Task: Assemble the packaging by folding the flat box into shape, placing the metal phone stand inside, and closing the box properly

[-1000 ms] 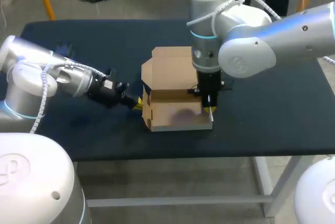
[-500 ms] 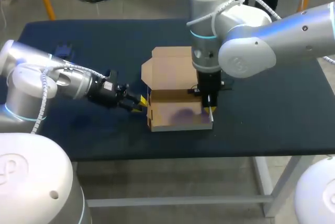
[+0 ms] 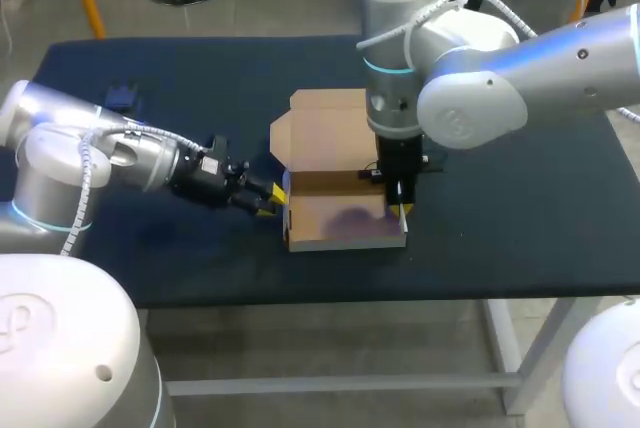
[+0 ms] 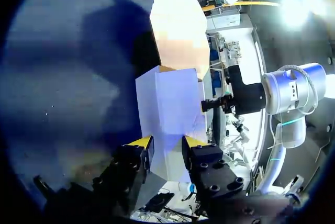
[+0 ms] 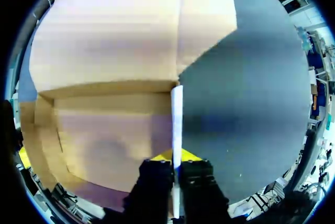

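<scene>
Dark table [image 3: 520,198], one open box [image 3: 340,223]

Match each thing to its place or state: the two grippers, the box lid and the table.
Things:
1. left gripper
2. right gripper
3. lid
4. table

States:
A. shut on the right wall of the box
B. dark, under the box
C. open, at the left side of the box
D. folded back, open

Pairs: 1-C; 2-A; 3-D; 4-B
</scene>
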`<state>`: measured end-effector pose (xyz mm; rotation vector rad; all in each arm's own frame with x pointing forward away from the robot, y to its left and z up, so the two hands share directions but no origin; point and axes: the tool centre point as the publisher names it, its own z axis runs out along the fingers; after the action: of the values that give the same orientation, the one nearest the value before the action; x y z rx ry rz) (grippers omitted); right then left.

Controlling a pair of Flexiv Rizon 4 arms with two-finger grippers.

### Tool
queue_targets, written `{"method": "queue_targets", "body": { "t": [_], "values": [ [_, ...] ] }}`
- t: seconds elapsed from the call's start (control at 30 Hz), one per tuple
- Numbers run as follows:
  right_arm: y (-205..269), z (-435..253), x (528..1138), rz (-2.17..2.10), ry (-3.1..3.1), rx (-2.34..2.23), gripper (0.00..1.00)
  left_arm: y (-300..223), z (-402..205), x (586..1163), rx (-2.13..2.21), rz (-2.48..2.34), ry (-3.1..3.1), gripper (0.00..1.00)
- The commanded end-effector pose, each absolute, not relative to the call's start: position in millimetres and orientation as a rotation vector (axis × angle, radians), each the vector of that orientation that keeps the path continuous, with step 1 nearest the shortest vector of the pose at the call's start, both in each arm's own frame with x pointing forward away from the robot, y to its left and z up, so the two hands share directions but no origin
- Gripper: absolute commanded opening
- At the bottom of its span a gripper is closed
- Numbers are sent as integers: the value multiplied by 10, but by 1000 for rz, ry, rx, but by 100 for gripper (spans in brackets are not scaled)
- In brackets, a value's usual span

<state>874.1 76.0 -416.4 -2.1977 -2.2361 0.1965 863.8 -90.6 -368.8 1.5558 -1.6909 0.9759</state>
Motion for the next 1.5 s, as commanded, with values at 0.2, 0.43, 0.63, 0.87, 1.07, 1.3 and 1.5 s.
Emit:
{"method": "queue_targets", "body": {
  "t": [0.2,0.43,0.63,0.87,1.07,1.3,1.5],
  "values": [
    [769,-4161,8741,202,-2237,-2196,0,-1007,-3686,8661,1607,944,-1721,39],
    [769,-4161,8741,202,-2237,-2196,0,-1063,-3696,8649,1666,919,-1768,42],
    [769,-4161,8741,202,-2237,-2196,0,-1095,-3709,8638,1709,899,-1803,46],
    [769,-4161,8741,202,-2237,-2196,0,-1117,-3716,8632,1786,894,-1837,46],
    [769,-4161,8741,202,-2237,-2196,0,-1126,-3717,8653,1829,874,-1869,46],
    [769,-4161,8741,202,-2237,-2196,0,-1143,-3733,8692,1876,815,-1930,50],
    [769,-4161,8741,202,-2237,-2196,0,-1166,-3775,8724,1917,758,-1979,49]
  ]
}}
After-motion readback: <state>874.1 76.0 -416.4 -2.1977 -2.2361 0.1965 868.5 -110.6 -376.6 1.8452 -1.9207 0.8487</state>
